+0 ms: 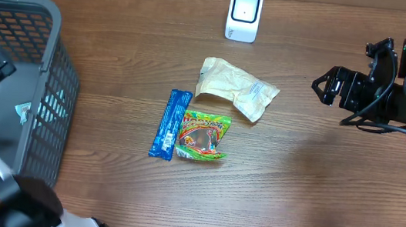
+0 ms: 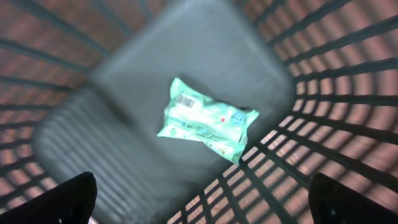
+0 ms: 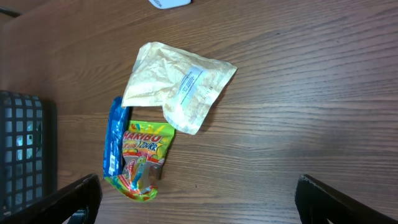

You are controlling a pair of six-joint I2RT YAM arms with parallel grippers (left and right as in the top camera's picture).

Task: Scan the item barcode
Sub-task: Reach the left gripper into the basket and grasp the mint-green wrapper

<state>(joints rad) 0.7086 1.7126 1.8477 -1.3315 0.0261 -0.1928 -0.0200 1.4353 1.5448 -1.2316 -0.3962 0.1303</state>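
**A:** The mint-green crinkly packet (image 2: 205, 118) with the black barcode lines?

**B:** Down inside the grey plastic basket (image 2: 323, 81) with the slatted walls. Lies flat on the bottom, barcode side up. Looks a bit blurry.

**A:** And the left gripper (image 2: 199, 190)?

**B:** Wide open. Holds nothing at all. Hangs right over that packet, with dark fingers (image 2: 62, 199) far out on each side, not touching it.

**A:** The right gripper (image 3: 196, 193)?

**B:** Wide open too, with nothing in it. Hangs over the brown wooden table (image 3: 298, 112), off on the right side, well apart from the snacks.

**A:** What else on the table?

**B:** Three snacks, close together in the middle. First, a pale yellow crinkly packet (image 1: 235, 88) with a white label. Just below it, a long blue shiny wrapper (image 1: 170, 123) and a bright green candy bag (image 1: 202, 136), side by side and touching. Hard to tell about the yellow one: maybe on top of their upper ends, maybe only very near.

**A:** And the small white box-shaped scanner (image 1: 244, 15)?

**B:** Stands at the far edge of the table, behind the yellow packet and apart from it.

**A:** The basket's spot?

**B:** At the left end of the table, well apart from the three snacks.
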